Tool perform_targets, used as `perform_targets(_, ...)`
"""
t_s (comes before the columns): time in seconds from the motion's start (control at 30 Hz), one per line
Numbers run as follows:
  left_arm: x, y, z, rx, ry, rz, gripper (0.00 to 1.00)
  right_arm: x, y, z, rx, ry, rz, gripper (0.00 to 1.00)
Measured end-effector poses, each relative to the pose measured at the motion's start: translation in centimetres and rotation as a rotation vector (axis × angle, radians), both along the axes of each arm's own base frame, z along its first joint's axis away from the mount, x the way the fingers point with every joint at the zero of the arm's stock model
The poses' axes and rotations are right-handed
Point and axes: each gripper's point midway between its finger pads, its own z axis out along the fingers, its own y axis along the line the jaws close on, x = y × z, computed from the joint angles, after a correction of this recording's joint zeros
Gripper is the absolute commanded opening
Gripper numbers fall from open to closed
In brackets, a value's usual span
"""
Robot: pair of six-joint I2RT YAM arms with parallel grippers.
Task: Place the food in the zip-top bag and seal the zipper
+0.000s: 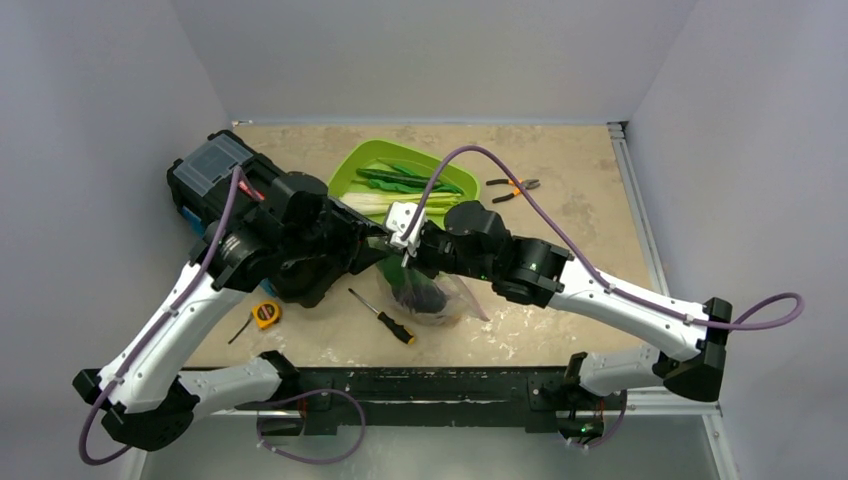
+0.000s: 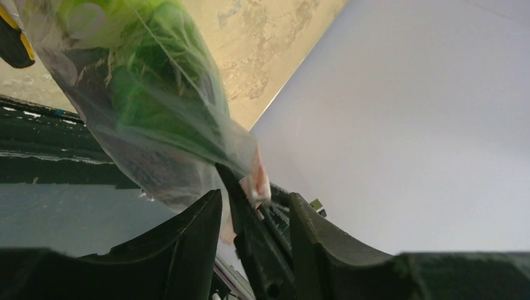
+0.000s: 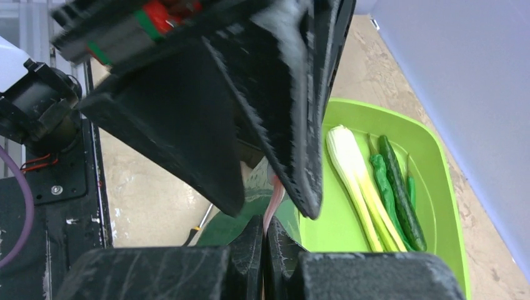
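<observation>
The zip-top bag (image 1: 452,297) hangs at the table's middle and holds dark purple and green food (image 1: 420,292). In the left wrist view the bag (image 2: 94,134) shows leafy green food (image 2: 150,81) inside. My right gripper (image 3: 264,222) is shut on the pinkish zipper (image 3: 275,197) at the bag's top edge. My left gripper (image 2: 256,197) is open; its jaws straddle the same edge and the right gripper's fingers. Both grippers meet above the bag in the top view, left (image 1: 375,248) and right (image 1: 402,250). A white-and-green stalk vegetable (image 3: 353,169) and green pods (image 3: 397,187) lie in the lime-green tray (image 3: 437,187).
The tray (image 1: 350,175) sits behind the grippers. A screwdriver (image 1: 385,317) lies in front of the bag, a yellow tape measure (image 1: 265,314) to its left. Pliers (image 1: 512,188) lie right of the tray. A black toolbox (image 1: 215,170) stands at the back left.
</observation>
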Motion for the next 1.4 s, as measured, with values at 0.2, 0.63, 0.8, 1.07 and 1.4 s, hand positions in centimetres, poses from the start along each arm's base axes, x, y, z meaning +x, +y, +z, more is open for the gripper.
perform_targets(0.2, -0.4, 3.0, 2.0, 0.043, -0.194, -0.033, 0.61, -0.5, -0.3, 0.7, 0.040, 0.018, 0.037, 0.00)
perform_targets(0.63, -2.1, 0.8, 6.9, 0.125, -1.114, -0.651, 0.66, 1.0, -3.6, 0.9, 0.131, 0.250, 0.192, 0.00)
perform_targets(0.8, -1.7, -0.8, 0.8, 0.230, -1.174, -1.031, 0.66, -0.6, -3.6, 0.7, 0.128, 0.326, 0.286, 0.00)
perform_targets(1.07, -2.6, 0.9, 0.3, 0.423, -1.490, -1.171, 0.57, -1.9, -3.9, 0.1, 0.106, 0.393, 0.338, 0.00)
perform_targets(1.4, -2.0, 0.3, -0.6, 0.414, -1.557, -1.227, 0.58, -2.2, -4.1, 0.3, 0.094, 0.401, 0.345, 0.00)
